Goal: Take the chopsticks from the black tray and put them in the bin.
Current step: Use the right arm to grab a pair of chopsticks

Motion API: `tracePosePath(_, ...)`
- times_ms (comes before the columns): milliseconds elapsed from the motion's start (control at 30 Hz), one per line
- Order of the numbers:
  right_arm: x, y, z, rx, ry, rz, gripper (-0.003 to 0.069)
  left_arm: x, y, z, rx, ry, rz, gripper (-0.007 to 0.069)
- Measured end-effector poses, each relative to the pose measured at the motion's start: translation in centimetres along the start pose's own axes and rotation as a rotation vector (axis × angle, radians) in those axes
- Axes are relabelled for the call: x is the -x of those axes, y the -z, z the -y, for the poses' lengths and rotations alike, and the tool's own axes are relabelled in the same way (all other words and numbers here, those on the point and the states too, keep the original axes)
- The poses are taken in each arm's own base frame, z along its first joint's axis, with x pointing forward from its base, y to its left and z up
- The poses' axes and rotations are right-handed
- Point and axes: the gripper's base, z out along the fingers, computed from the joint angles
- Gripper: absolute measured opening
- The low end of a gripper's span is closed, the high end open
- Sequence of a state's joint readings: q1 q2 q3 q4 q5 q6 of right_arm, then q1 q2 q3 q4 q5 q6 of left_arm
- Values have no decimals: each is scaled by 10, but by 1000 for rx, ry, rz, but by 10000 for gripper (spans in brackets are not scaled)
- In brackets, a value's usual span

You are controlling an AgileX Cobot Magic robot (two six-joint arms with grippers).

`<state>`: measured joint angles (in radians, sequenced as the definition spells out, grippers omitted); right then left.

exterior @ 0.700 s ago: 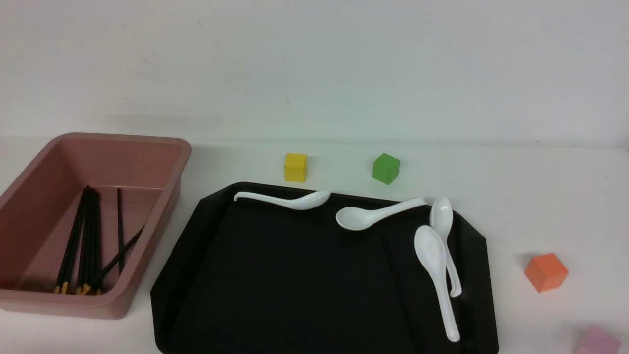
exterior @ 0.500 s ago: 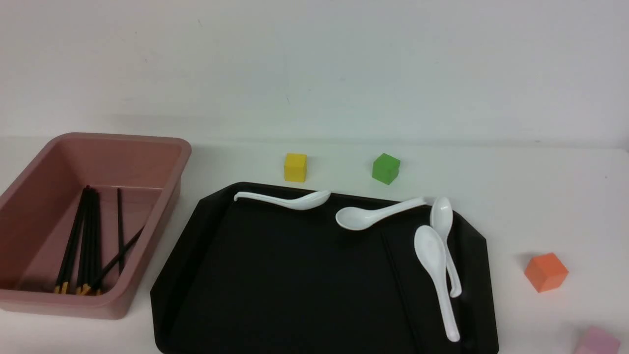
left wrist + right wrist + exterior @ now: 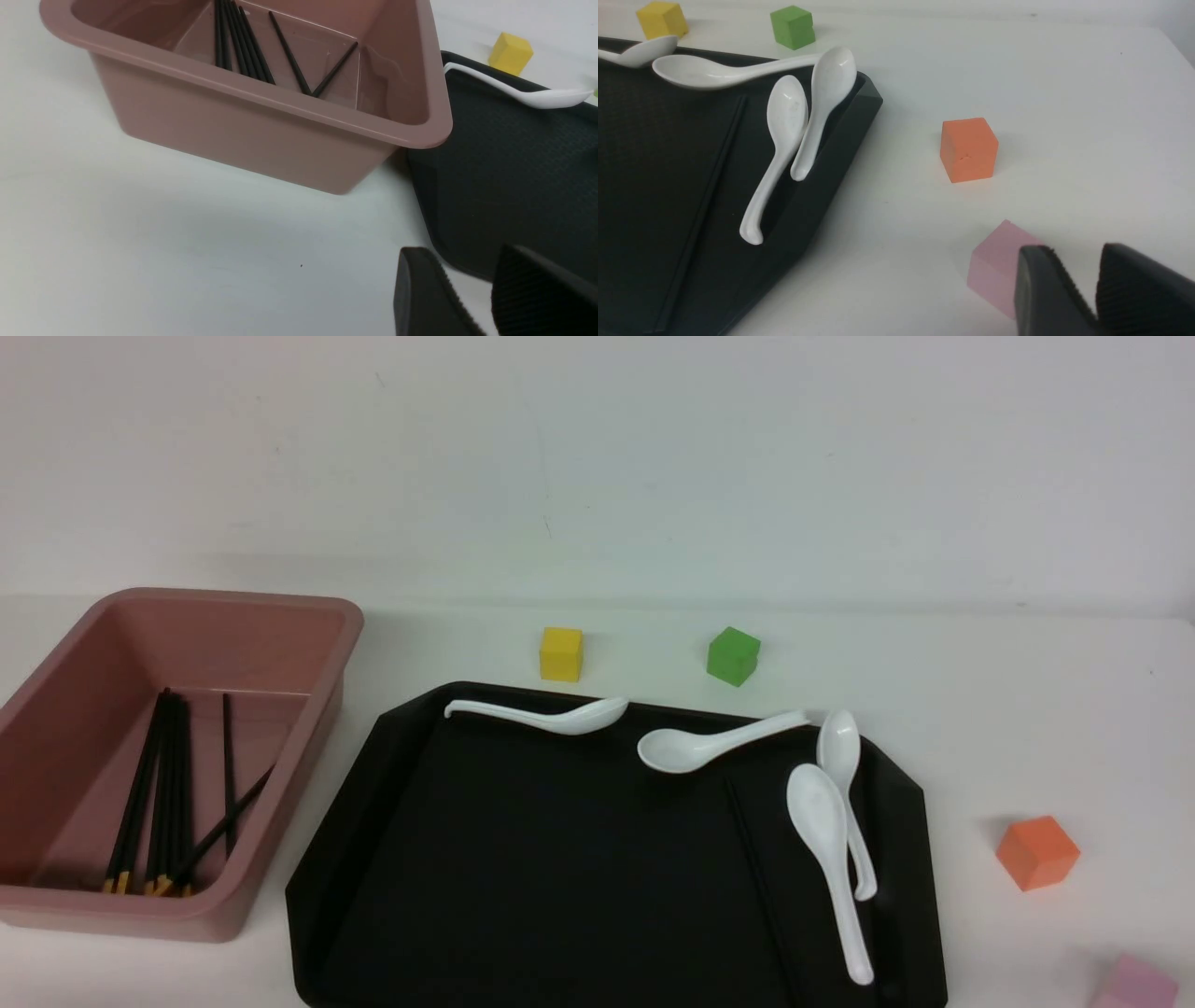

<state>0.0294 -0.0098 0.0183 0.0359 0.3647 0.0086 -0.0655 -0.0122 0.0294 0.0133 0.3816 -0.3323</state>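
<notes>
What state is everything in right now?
bin: upright, not empty
black tray: lying flat
chopsticks in bin: lying loose on its floor
chopstick on tray: lying flat, not yet moved
spoons: four, on tray
left claw: open, empty
right claw: open, empty

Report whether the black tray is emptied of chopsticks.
Not emptied. At least one thin black chopstick lies on the black tray beside the white spoons; the other chopsticks lie in the bin.
</notes>
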Motion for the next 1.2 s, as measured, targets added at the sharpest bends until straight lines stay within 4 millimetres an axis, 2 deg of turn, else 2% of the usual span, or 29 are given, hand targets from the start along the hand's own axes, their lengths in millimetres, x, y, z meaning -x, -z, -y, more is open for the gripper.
tracePosePath(667,1,0,0,3,-22,11,221,0,0,0,0,0,0,239)
tracePosePath(800,2,0,-6,70,-332,23,225,0,0,0,0,0,0,239)
tracePosePath(833,3,0,-10,121,-562,13,227,0,0,0,0,0,0,239)
tracePosePath(933,6,1,-16,198,-893,-9,232,0,0,0,0,0,0,239)
tracePosePath(1067,8,2,-19,244,-1058,-19,232,0,0,0,0,0,0,239)
tracePosePath(1200,10,3,-21,269,-1048,-17,232,0,0,0,0,0,0,239)
